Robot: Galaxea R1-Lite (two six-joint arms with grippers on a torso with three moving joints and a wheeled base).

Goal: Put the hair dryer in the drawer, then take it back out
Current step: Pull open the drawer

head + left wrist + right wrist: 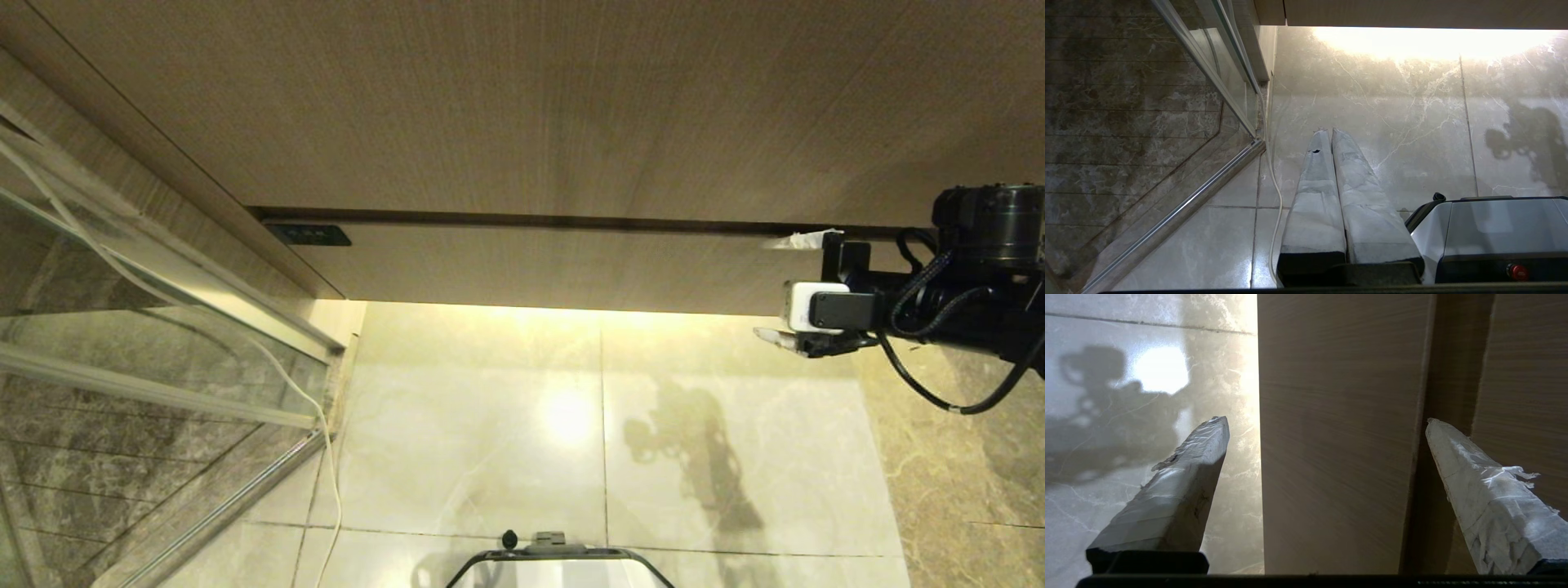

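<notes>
Wood-grain drawer, one, two pincers

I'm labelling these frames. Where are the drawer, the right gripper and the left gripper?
drawer [555, 265]: head view, front panel.
right gripper [793, 287]: head view, between its open fingers.
left gripper [1331, 134]: left wrist view, between its shut fingertips.

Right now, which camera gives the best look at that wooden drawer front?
The head view: the closed drawer shows nearly full width there, above the floor. The right wrist view shows only a close strip between the open right gripper's fingers; the left wrist view catches just its lower edge.
</notes>
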